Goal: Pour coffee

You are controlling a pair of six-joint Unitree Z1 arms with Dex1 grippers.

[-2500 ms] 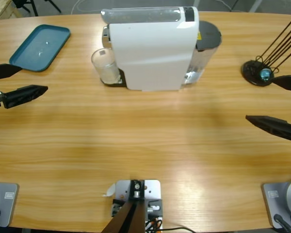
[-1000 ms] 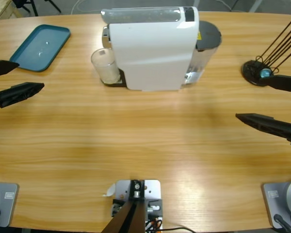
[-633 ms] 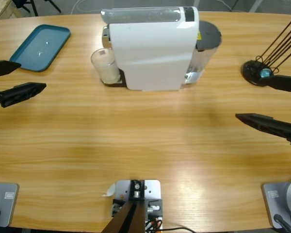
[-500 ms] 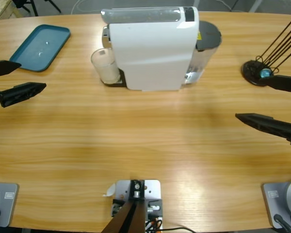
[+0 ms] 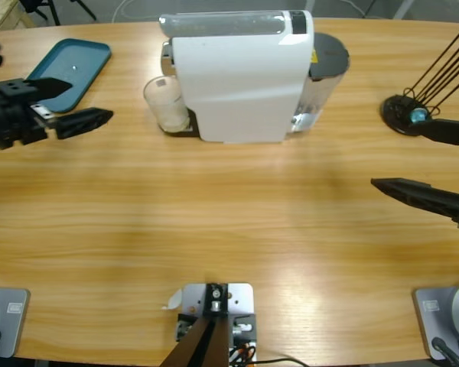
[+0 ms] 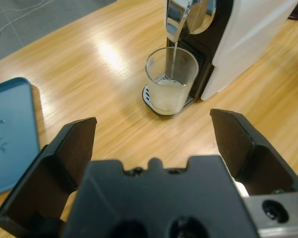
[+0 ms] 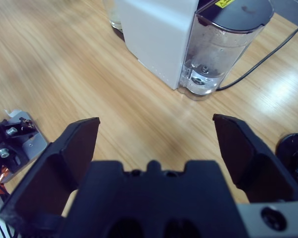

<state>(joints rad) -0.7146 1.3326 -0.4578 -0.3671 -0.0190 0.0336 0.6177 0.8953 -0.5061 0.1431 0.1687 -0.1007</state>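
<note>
The brewing itself is under way: in the left wrist view a thin stream runs from the spout of the coffee machine (image 6: 208, 29) into the glass tumbler (image 6: 171, 79), and the coffee (image 6: 169, 96) so far is pale tan and fills about half of it. The tumbler stands upright on the machine's drip stand, under the spout, at the machine's left end in the high view. The left tool (image 5: 73, 103) hangs above the surface with its jaws spread wide and nothing between them, pointed at the tumbler but well apart from it, near the teal tray (image 5: 61, 73). The right tool (image 5: 428, 164) sits wide and empty too, far off by the right edge, beside a black stand (image 5: 405, 115). Judging by this, filling is well along; the glass has yet to be gripped and carried away from the machine
</note>
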